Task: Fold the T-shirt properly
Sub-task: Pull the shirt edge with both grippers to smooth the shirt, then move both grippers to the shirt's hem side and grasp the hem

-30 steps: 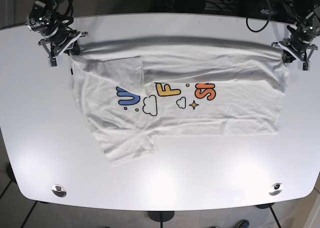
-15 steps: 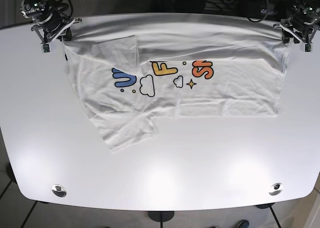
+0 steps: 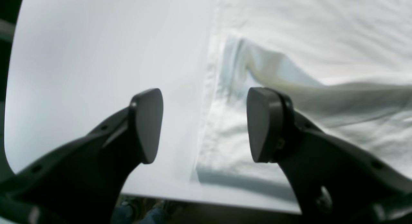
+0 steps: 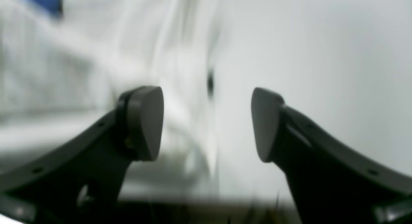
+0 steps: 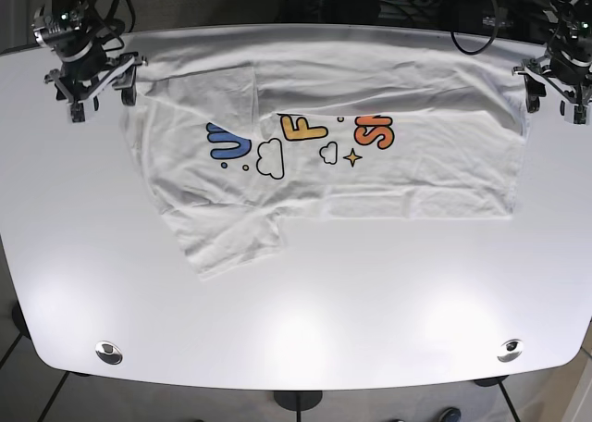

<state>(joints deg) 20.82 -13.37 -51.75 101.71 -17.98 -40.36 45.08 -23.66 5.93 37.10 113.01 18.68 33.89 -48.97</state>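
A white T-shirt [image 5: 370,177] with colourful letters and clouds printed on it lies partly folded over across the far half of the white table [image 5: 296,320]. One sleeve [image 5: 231,246] sticks out toward the near left. In the base view my left gripper [image 5: 557,103] hovers at the shirt's far right corner. It is open, and in the left wrist view the shirt's edge [image 3: 209,98] runs between its fingers [image 3: 146,126]. My right gripper [image 5: 100,100] is at the far left corner, also open, with blurred white cloth [image 4: 64,56] under its left finger.
The table's far edge [image 3: 161,191] lies just behind both grippers, with dark floor and cables [image 5: 370,1] beyond it. Two round metal fittings [image 5: 108,352] sit near the table's front corners.
The shirt was dragged toward the far edge of the table and now lies still. Both grippers have risen and stand open at the corners.
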